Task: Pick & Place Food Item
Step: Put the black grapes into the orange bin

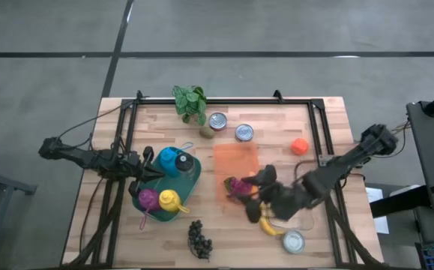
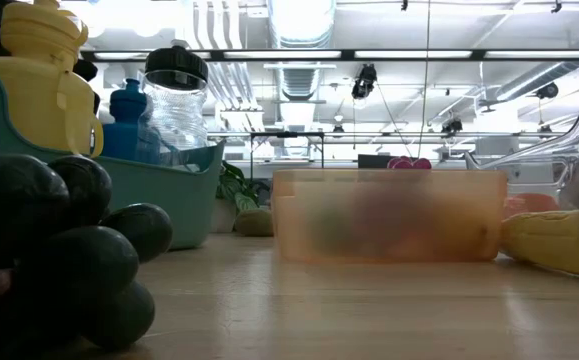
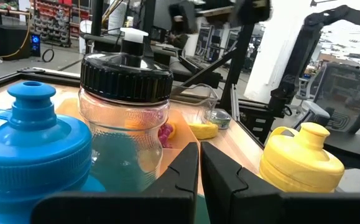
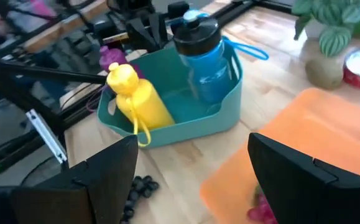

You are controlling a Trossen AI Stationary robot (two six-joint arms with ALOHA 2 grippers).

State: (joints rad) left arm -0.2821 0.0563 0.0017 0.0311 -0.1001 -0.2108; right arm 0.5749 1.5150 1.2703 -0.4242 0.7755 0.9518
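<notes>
Wooden planks form the bench [image 1: 276, 120], which carries an orange container [image 1: 235, 159] at its middle. Over that container's near edge hangs the right gripper [image 1: 255, 189], fingers [image 4: 304, 180] spread wide, with a pink-red food item [image 1: 237, 185] lying just below them at the container's edge. A banana [image 1: 269, 225] lies near the right arm. At the left, the left gripper [image 1: 148, 166] rests by a teal bin [image 1: 190, 187] of bottles, its fingers [image 3: 180, 177] pressed together. Dark grapes [image 1: 199, 238] sit near the front edge.
</notes>
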